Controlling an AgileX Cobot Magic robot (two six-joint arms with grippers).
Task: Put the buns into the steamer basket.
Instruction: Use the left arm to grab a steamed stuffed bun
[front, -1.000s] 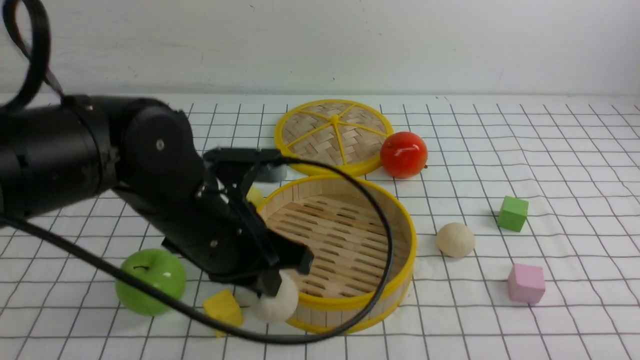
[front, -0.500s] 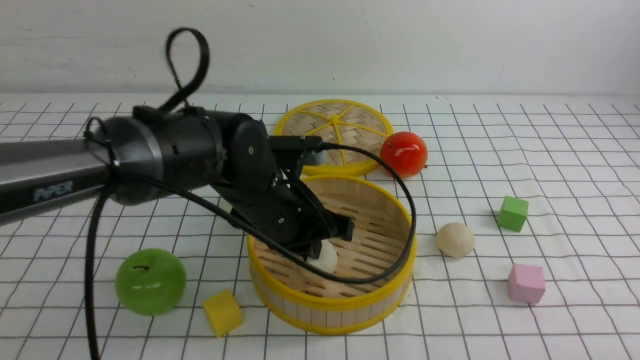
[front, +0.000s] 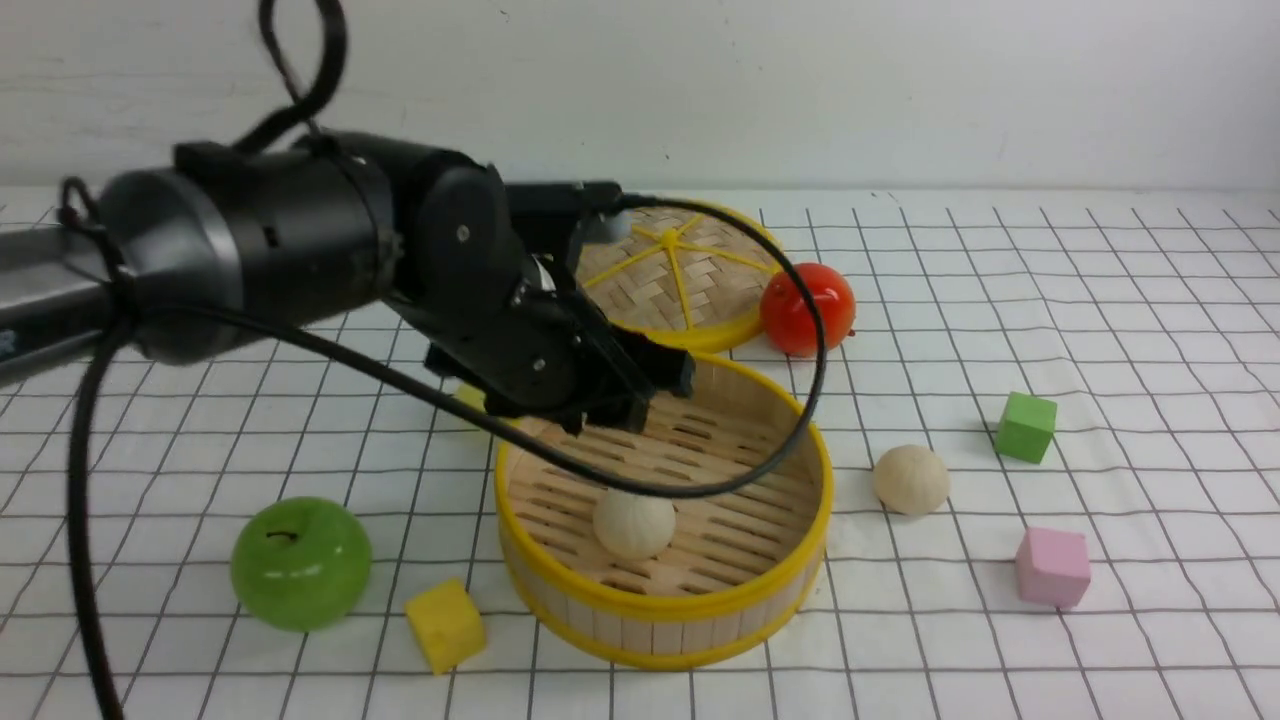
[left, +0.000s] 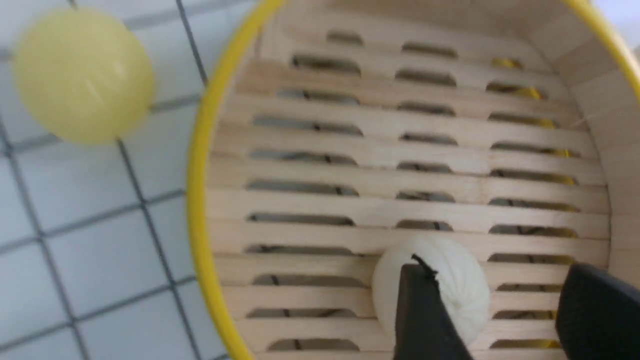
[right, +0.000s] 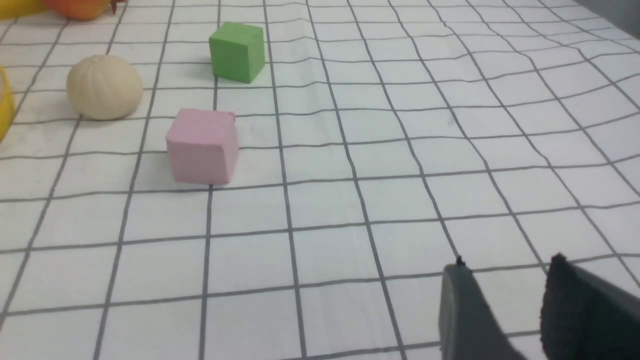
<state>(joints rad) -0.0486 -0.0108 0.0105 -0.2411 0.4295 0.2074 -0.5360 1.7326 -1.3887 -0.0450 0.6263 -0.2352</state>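
The steamer basket (front: 660, 605) stands at the middle of the table. One cream bun (front: 634, 522) lies loose on its slatted floor. My left gripper (front: 635, 400) hangs open just above it; in the left wrist view its fingers (left: 425, 315) stand apart, one in front of that bun (left: 460, 285), inside the basket's yellow rim (left: 197, 175). A pale yellow ball (left: 82, 75) sits on the cloth outside the rim. Another cream bun (front: 910, 479) rests right of the basket. My right gripper (right: 507, 267) is open over bare cloth, with that bun (right: 104, 87) far ahead.
The woven lid (front: 690, 270) lies behind the basket with a red tomato (front: 808, 308) beside it. A green apple (front: 300, 562) and a yellow cube (front: 445, 625) sit front left. A green cube (front: 1025, 427) and a pink cube (front: 1052, 567) sit at the right.
My left gripper carried the cream bun from outside the basket's front left over the rim, opened and rose. The bun now lies free on the basket floor.
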